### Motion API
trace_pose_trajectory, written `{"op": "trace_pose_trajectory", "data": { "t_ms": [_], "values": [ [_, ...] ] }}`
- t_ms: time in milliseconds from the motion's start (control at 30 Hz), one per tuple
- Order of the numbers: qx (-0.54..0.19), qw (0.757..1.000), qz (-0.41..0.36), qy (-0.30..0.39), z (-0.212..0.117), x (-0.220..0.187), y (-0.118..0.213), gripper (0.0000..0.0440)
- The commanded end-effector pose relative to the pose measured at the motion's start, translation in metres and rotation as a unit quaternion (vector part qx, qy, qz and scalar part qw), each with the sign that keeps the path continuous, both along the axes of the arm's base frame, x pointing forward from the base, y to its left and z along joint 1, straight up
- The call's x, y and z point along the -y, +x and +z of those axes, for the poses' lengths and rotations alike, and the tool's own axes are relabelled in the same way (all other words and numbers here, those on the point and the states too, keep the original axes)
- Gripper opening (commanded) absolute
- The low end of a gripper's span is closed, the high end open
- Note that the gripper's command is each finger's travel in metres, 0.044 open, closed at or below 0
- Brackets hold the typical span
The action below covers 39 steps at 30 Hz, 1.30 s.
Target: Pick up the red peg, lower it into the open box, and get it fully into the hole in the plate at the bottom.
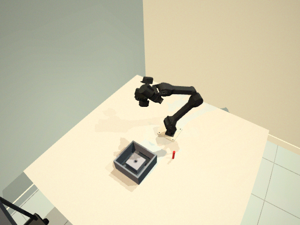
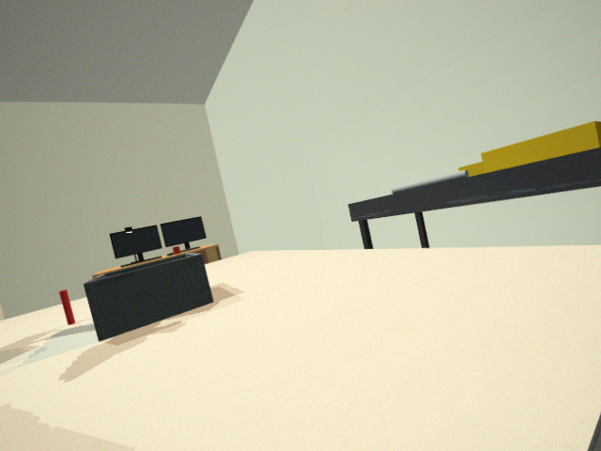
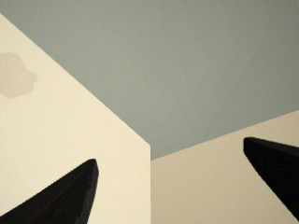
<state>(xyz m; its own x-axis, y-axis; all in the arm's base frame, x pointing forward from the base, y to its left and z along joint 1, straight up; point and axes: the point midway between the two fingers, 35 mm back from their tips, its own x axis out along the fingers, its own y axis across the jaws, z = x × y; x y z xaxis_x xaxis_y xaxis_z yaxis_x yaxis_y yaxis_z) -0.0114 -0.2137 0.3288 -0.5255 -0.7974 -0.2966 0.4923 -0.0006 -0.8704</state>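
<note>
The red peg (image 1: 173, 154) (image 2: 67, 307) stands upright on the table, beside the box and apart from it. The dark grey open box (image 1: 147, 172) (image 2: 150, 297) holds a light plate (image 1: 136, 166) with a dark round hole (image 1: 135, 161) near its middle. The hole looks empty. My gripper (image 1: 145, 91) (image 3: 170, 154) is open, with nothing between its widely parted fingers in the wrist view. It is raised over the far part of the table, well away from peg and box. Neither peg nor box shows in the wrist view.
The arm's base plate (image 1: 177, 133) is on the table (image 1: 193, 189) behind the peg. The wrist view shows a table corner and walls. In the exterior view, a desk with two monitors stands behind the box, and a dark shelf (image 2: 397, 206) with yellow items is at the right.
</note>
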Motion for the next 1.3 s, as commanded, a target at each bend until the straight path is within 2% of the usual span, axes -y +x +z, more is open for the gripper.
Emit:
{"op": "trace_pose_trajectory", "data": {
  "t_ms": [0, 333, 700, 967, 1267],
  "values": [
    [0.027, 0.998, 0.047, 0.026, -0.020, 0.006, 0.031, 0.0440],
    [0.118, 0.976, 0.154, 0.099, -0.064, -0.010, 0.119, 0.0440],
    [0.210, 0.932, 0.219, 0.199, -0.102, -0.072, 0.195, 0.0440],
    [0.256, 0.897, 0.226, 0.280, -0.125, -0.136, 0.227, 0.0440],
    [0.280, 0.867, 0.194, 0.362, -0.152, -0.211, 0.235, 0.0440]
  ]
}}
